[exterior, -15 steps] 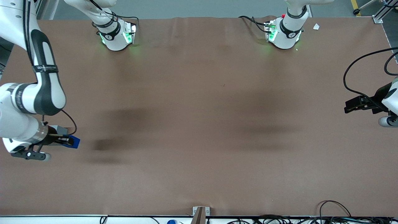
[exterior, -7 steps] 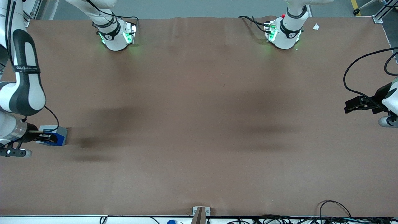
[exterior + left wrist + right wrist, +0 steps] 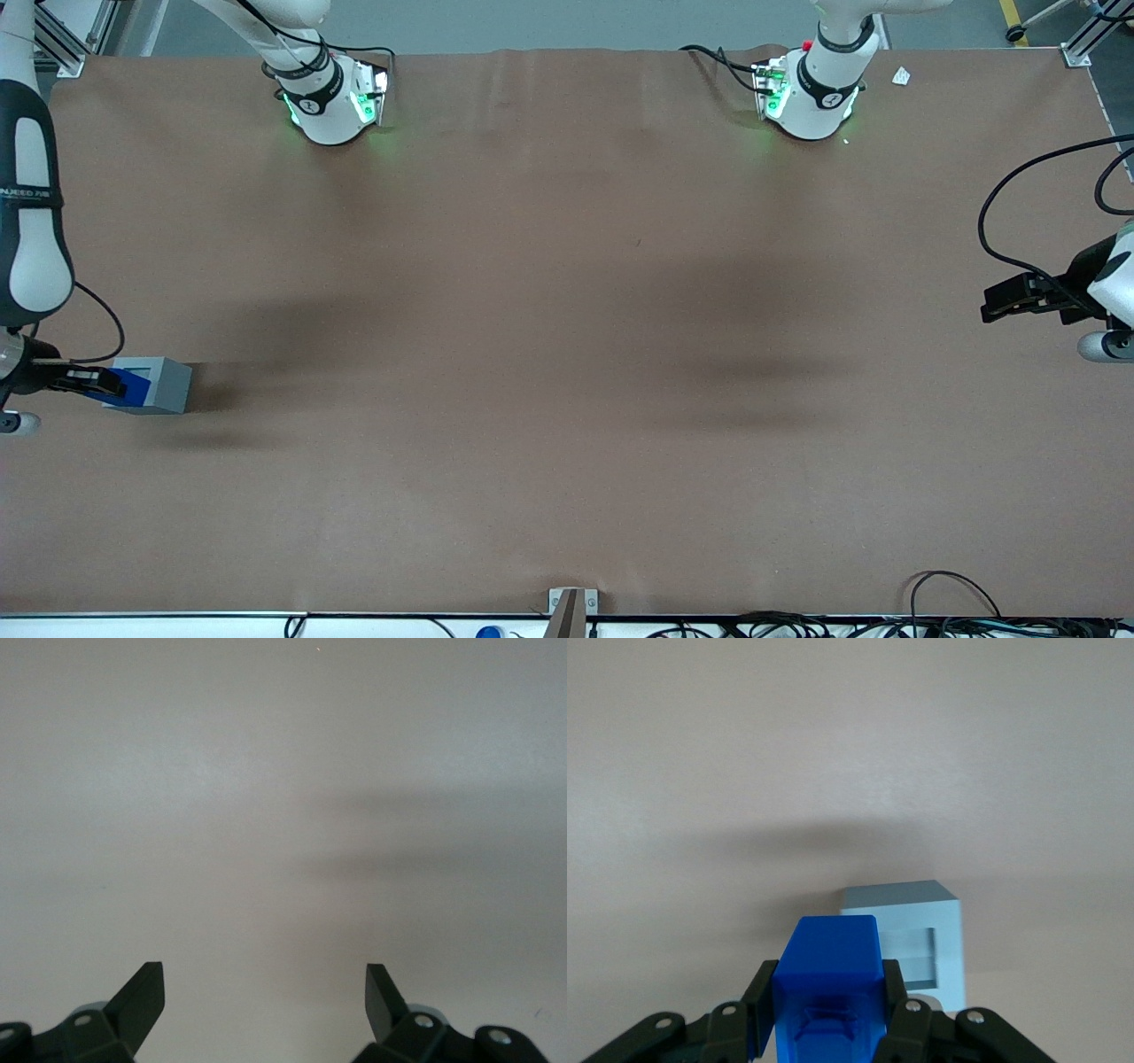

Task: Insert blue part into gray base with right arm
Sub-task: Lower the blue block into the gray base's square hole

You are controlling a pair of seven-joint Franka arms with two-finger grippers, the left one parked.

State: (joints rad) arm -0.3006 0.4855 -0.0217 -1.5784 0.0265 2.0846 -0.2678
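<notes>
I see the brown table filling the front view, its surface a plain sheet with soft shadows across the middle. The right arm stands at the working arm's end of the table, its white and black forearm coming down along the edge of the view to a silver wrist ring. The gray base rests on the table at that same end, upright, its top face showing a square recess — in the right wrist view the gray base shows this recess as a pale rectangular pocket. The gripper hovers well above the base, fingers pinching the blue part from both sides. In the right wrist view the blue part is clamped between the black fingers, overlapping the near corner of the base — not in the recess.
</notes>
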